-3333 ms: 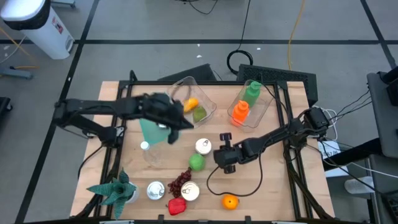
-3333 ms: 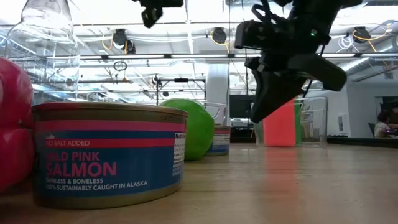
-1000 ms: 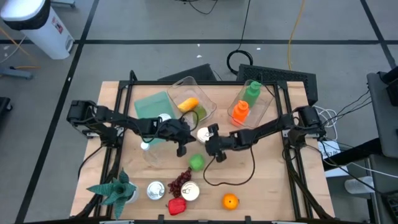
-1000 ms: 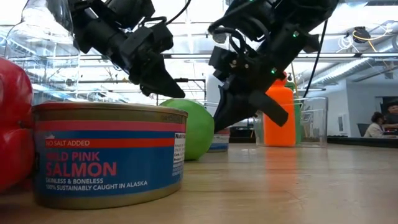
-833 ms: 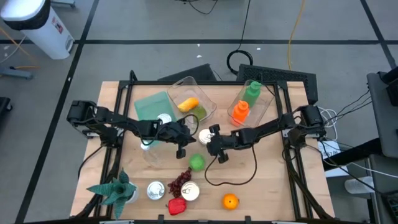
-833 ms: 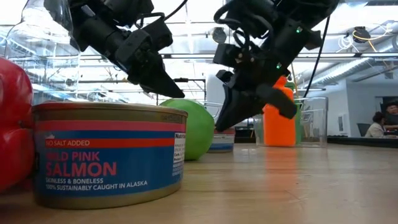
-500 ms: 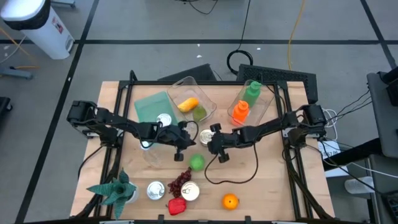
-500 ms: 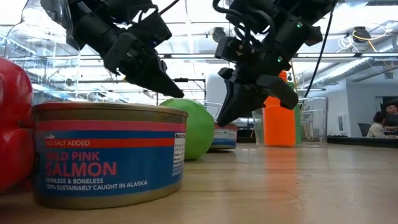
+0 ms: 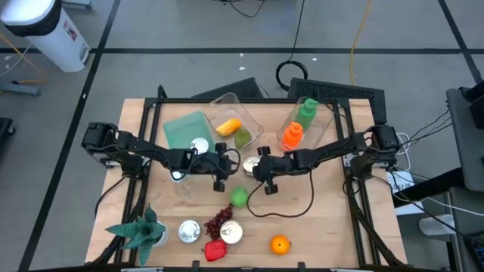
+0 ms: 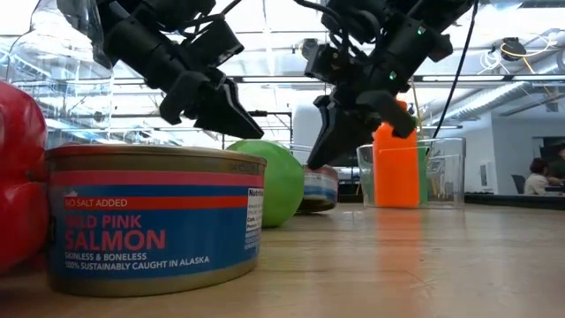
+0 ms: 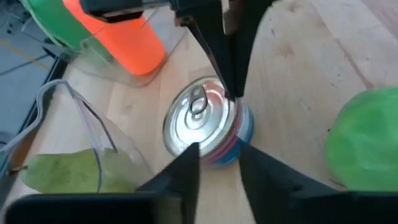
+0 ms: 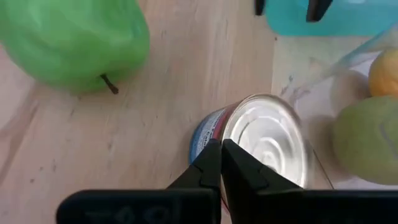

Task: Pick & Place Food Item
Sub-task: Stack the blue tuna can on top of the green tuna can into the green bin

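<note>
A small tin can (image 9: 249, 164) with a blue and red label stands tipped at the table's middle, between my two grippers. My right gripper (image 9: 259, 172) is shut on its rim. My left gripper (image 9: 224, 172) faces the can from the table's left and is open. Its fingertips (image 11: 193, 152) are above the table, short of the can. A green apple (image 9: 239, 197) lies on the table just nearer than the can. My left gripper is open short of the can; no finger touches it. My right gripper has its shut fingertips (image 12: 211, 155) on the top rim (image 11: 236, 99) of the can, on the side toward the table's right. It comes slanting down from the right. The can (image 10: 320, 187) is tilted, with that side raised and its top turned toward my left gripper.
Two clear bins stand at the back, one with a pear and a yellow fruit (image 9: 231, 125), one with orange and green bottles (image 9: 300, 125). A teal lid (image 9: 184, 128) and a can (image 9: 199, 145) lie at back left. At the front are a salmon can (image 10: 154, 221), grapes, a red pepper, an orange (image 9: 280, 244) and a plant (image 9: 140, 230).
My right gripper has risen with the can's rim, and the can has tipped up from flat on the table. My left gripper has rolled about its own line and opened its fingers.
</note>
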You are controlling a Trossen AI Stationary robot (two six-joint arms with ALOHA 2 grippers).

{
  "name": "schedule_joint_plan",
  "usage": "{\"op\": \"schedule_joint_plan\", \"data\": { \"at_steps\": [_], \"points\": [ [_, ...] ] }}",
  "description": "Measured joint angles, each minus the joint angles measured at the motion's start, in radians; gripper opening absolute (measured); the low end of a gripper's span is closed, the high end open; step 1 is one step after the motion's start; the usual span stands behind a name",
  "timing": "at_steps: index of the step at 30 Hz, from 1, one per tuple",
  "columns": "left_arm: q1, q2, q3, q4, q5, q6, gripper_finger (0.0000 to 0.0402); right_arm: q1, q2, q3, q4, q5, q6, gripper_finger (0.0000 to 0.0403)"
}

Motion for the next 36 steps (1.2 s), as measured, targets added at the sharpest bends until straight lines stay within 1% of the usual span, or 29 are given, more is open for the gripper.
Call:
{"op": "schedule_joint_plan", "data": {
  "at_steps": [5, 9, 12, 14, 17, 19, 21, 23, 25, 28, 33, 36],
  "points": [
    [0.0, 0.0, 0.0, 0.003, 0.038, 0.058, 0.0197, -0.017, -0.038, 0.0, -0.011, -0.019, 0.039, 0.0],
    [-0.001, 0.014, 0.0, 0.015, 0.045, 0.09, 0.0227, -0.041, -0.054, 0.001, -0.009, -0.038, 0.076, 0.0],
    [-0.002, 0.04, 0.001, 0.027, 0.038, 0.114, 0.024, -0.063, -0.056, 0.001, -0.014, -0.08, 0.111, 0.0],
    [-0.004, 0.082, 0.004, 0.078, 0.015, 0.128, 0.0248, -0.068, -0.055, 0.001, -0.014, -0.078, 0.125, 0.0],
    [-0.012, 0.153, -0.002, 0.084, -0.064, 0.151, 0.0261, -0.068, -0.055, 0.001, -0.007, -0.078, 0.127, 0.0],
    [-0.017, 0.194, 0.033, 0.132, -0.087, 0.176, 0.027, -0.068, -0.055, 0.001, -0.007, -0.078, 0.133, 0.0],
    [-0.022, 0.241, 0.052, 0.134, -0.125, 0.193, 0.0279, -0.071, -0.056, 0.006, -0.013, -0.084, 0.143, 0.0],
    [-0.026, 0.293, 0.07, 0.148, -0.172, 0.187, 0.0289, -0.076, -0.055, 0.007, -0.022, -0.113, 0.149, 0.0],
    [-0.03, 0.309, 0.089, 0.144, -0.232, 0.209, 0.0297, -0.082, -0.056, 0.007, -0.029, -0.124, 0.159, 0.0],
    [-0.036, 0.314, 0.104, 0.17, -0.276, 0.246, 0.0306, -0.082, -0.056, 0.007, -0.041, -0.125, 0.159, 0.0],
    [-0.036, 0.305, 0.11, 0.212, -0.265, 0.255, 0.031, -0.088, -0.056, 0.007, -0.039, -0.125, 0.163, 0.0],
    [-0.026, 0.306, 0.11, 0.232, -0.23, 0.263, 0.031, -0.097, -0.056, 0.007, -0.034, -0.124, 0.178, 0.0]
  ]
}}
